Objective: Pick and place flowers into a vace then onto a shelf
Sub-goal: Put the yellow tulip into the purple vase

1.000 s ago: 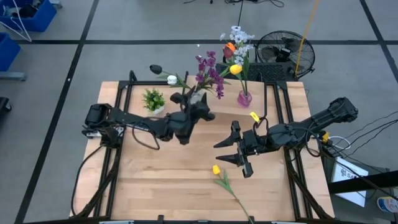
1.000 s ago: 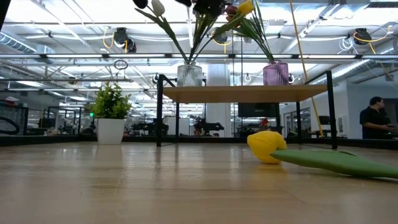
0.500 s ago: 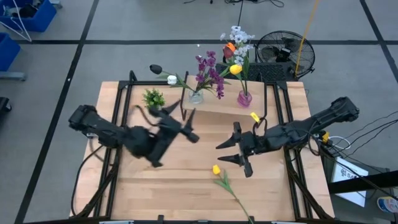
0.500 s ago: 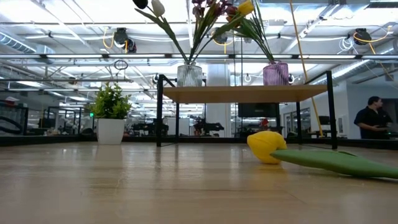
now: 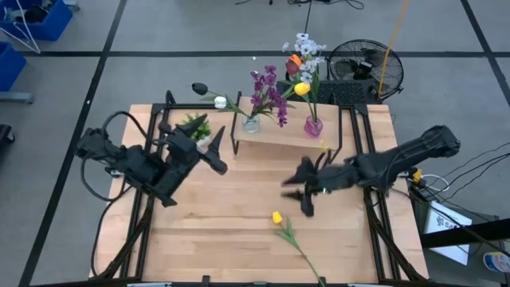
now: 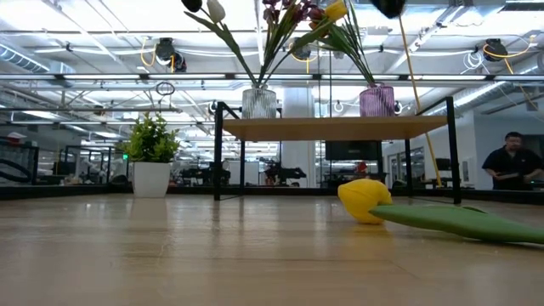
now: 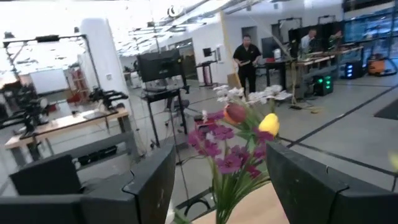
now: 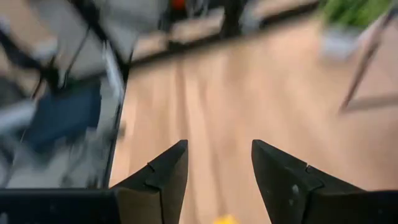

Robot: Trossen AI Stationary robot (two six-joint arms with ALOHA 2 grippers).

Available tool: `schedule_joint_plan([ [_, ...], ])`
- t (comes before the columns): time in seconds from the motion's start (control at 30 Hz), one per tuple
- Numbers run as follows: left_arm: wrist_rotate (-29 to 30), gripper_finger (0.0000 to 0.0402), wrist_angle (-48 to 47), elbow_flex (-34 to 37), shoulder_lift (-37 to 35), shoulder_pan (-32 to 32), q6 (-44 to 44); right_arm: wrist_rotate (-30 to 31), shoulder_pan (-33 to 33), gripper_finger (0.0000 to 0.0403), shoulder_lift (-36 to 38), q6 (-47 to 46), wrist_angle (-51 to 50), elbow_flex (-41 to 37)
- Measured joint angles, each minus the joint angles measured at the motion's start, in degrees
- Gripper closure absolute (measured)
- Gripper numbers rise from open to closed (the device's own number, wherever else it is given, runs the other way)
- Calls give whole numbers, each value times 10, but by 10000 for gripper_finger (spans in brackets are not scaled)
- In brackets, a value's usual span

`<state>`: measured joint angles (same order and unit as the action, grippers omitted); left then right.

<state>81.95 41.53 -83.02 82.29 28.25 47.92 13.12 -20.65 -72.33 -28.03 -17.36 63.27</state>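
One loose yellow flower (image 5: 276,217) lies flat on the table near the near edge, its green stem (image 5: 301,253) running toward the near edge; it is also in the low view (image 6: 365,200). The shelf (image 5: 283,137) at the far side carries a clear vase (image 5: 251,123) with purple, white and dark flowers (image 5: 265,89) and a pink vase (image 5: 313,126) with yellow, orange and white ones. My left gripper (image 5: 219,153) is open and empty, left of the shelf. My right gripper (image 5: 296,194) is open and empty, just beyond the yellow flower, which shows at its wrist view's edge (image 8: 227,219).
A small potted plant (image 5: 195,125) stands at the far left, close to my left gripper. Black frame rails (image 5: 143,207) run along both table sides. A fan (image 5: 358,68) stands beyond the far edge. A person (image 6: 510,161) is in the room behind.
My left arm has drawn back from the clear vase on the shelf toward the table's left, its gripper open and empty; the vase has stayed on the shelf. My right gripper has turned above the table by the yellow flower and is blurred. The yellow flower has not moved.
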Motion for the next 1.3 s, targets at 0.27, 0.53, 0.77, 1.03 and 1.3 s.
schedule_joint_plan([
  [0.27,7,146,-51,0,0,-4,14,1,-58,232,-102,-75,143,-136],
  [0.53,6,146,-122,1,0,-31,27,7,-94,232,-224,-90,259,-188],
  [0.77,6,146,-127,1,0,-56,28,9,-96,232,-283,-160,290,-186],
  [1.03,4,146,-131,1,0,-78,28,23,-102,234,-301,-126,312,-186],
  [1.3,4,146,-132,1,0,-85,29,49,-101,315,-324,-30,314,-185],
])
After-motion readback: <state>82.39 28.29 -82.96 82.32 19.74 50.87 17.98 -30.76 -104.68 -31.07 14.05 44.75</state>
